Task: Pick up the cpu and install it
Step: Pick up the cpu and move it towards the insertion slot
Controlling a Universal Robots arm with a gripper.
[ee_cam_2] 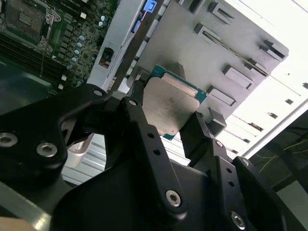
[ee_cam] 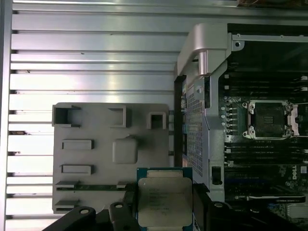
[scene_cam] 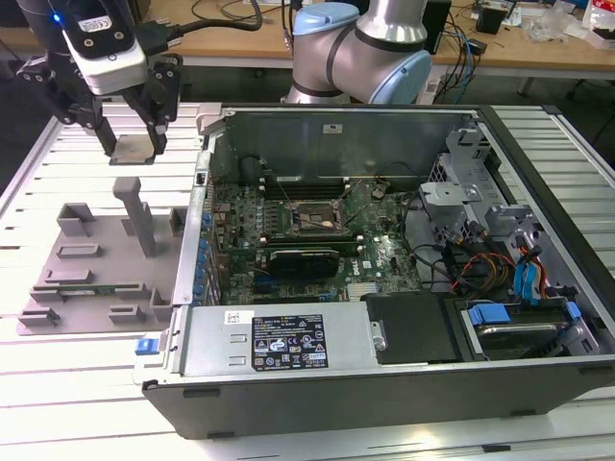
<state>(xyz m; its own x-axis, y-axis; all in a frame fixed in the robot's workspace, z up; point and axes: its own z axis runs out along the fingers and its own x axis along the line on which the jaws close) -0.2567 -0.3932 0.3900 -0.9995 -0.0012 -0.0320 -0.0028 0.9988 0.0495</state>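
**A:** Where was the cpu (scene_cam: pixel 135 149)?

**B:** In the upper left of the exterior view, up in the air between the tips of the gripper (scene_cam: pixel 134 142). It hung above the grey tray (scene_cam: pixel 86 259) and well apart from the computer case (scene_cam: pixel 384 384). From that camera it was only a thin grey slab.

**A:** Did the wrist views add anything?

**B:** Plenty. In the second wrist view the cpu's silvery top faced the camera, with a green edge showing around it. The black fingers (ee_cam_2: pixel 137 113) pressed on two opposite edges, closed just to the chip's width and no further. The first wrist view showed the same grip, with the tray's pockets spread out beyond it.

**A:** And the socket (scene_cam: pixel 322 219)?

**B:** It sat on the green board inside the case, near the middle of the exterior view. There it was small, with black wires crossing nearby. The first wrist view showed it more plainly, a dark square in a metal frame with long slots on either side.

**A:** What stood in between?

**B:** The side wall (ee_cam: pixel 195 130) of the case, with its perforated panel, rose between tray and board. On the tray a tall post (scene_cam: pixel 135 206) stood right under the gripper.

**A:** Anything else around?

**B:** The slatted metal table (scene_cam: pixel 58 384) lay under everything. The arm's blue-and-silver joints (scene_cam: pixel 356 43) were behind the case, and a blue-tabbed drive (scene_cam: pixel 509 322) with coloured cables sat at the lower right
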